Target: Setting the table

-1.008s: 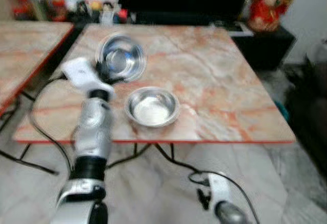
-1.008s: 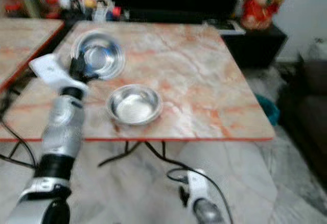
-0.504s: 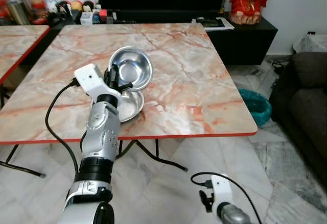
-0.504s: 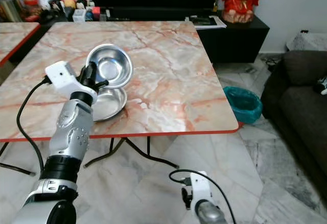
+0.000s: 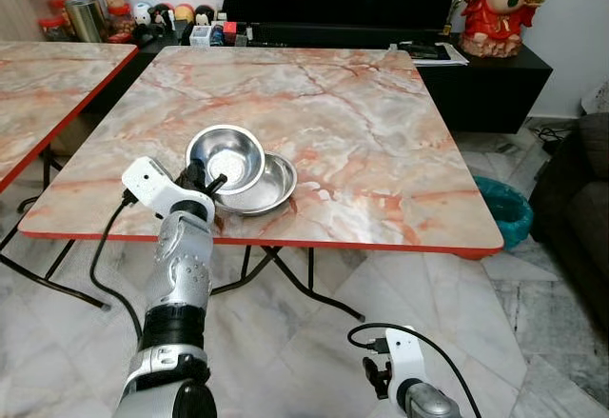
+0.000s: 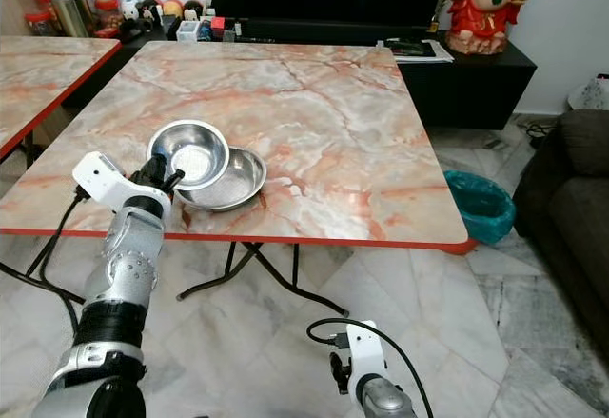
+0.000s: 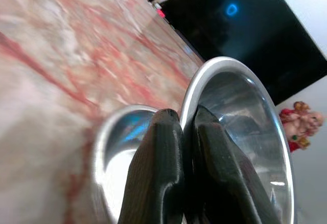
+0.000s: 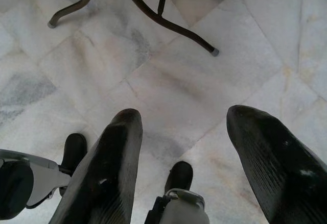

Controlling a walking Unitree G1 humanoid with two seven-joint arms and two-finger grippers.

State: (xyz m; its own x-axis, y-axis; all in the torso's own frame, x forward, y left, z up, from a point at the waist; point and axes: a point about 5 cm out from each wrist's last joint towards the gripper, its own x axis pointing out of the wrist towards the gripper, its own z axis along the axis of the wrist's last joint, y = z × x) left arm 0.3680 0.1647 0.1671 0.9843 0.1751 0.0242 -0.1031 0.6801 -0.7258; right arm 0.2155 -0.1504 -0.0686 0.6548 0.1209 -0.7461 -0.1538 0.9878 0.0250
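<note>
Two steel bowls are near the front left of the marble table (image 5: 381, 123). My left gripper (image 5: 202, 181) is shut on the near rim of the upper bowl (image 5: 226, 157), holding it tilted over the lower bowl (image 5: 262, 187), which rests on the table. In the left wrist view the black fingers (image 7: 158, 168) pinch the upper bowl's rim (image 7: 245, 132), with the lower bowl (image 7: 110, 147) beneath. My right gripper (image 8: 179, 157) hangs low over the floor, open, with nothing between its fingers.
A second marble table (image 5: 38, 85) stands to the left. Behind are a dark TV cabinet (image 5: 333, 32), jars (image 5: 81, 9) and a red figurine (image 5: 500, 4). A teal bin (image 5: 504, 209) and a dark sofa (image 5: 585, 218) sit on the right. Table legs (image 8: 153, 15) cross the marble floor.
The camera has shifted and sharpened. My left gripper has carried the held bowl down toward me, from above the table to low over the resting bowl.
</note>
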